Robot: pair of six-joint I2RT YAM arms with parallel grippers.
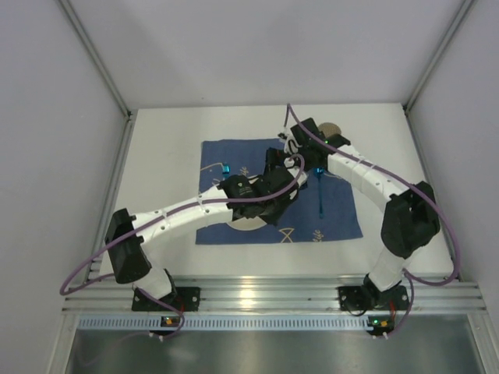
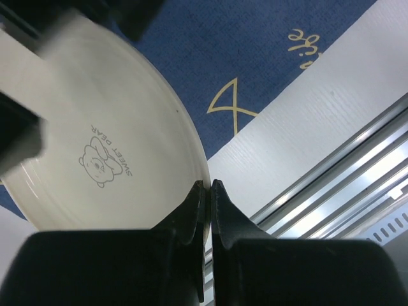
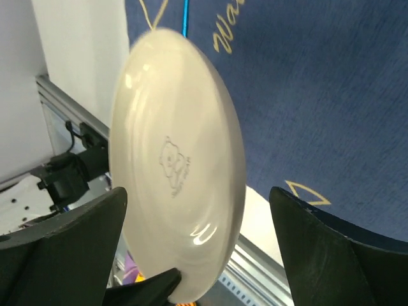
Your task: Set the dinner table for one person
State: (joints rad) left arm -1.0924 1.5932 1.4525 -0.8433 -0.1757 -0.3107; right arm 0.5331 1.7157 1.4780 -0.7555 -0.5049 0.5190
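Observation:
My left gripper (image 2: 209,187) is shut on the rim of a cream plate (image 2: 95,140) with a small bear print, holding it tilted above the dark blue placemat (image 2: 229,44). From above, the left gripper (image 1: 269,209) sits over the mat's front half and only a sliver of the plate (image 1: 246,226) shows. My right gripper (image 3: 197,245) is open, its fingers (image 3: 331,255) standing wide on either side of the plate (image 3: 178,166) without touching it. The white dinner table (image 1: 168,156) lies under the mat.
A blue-handled utensil (image 1: 320,193) lies on the right side of the placemat (image 1: 335,214). A small blue item (image 1: 226,169) rests near the mat's left edge. A round tan object (image 1: 332,128) sits behind the right arm. The aluminium rail (image 1: 265,292) runs along the near edge.

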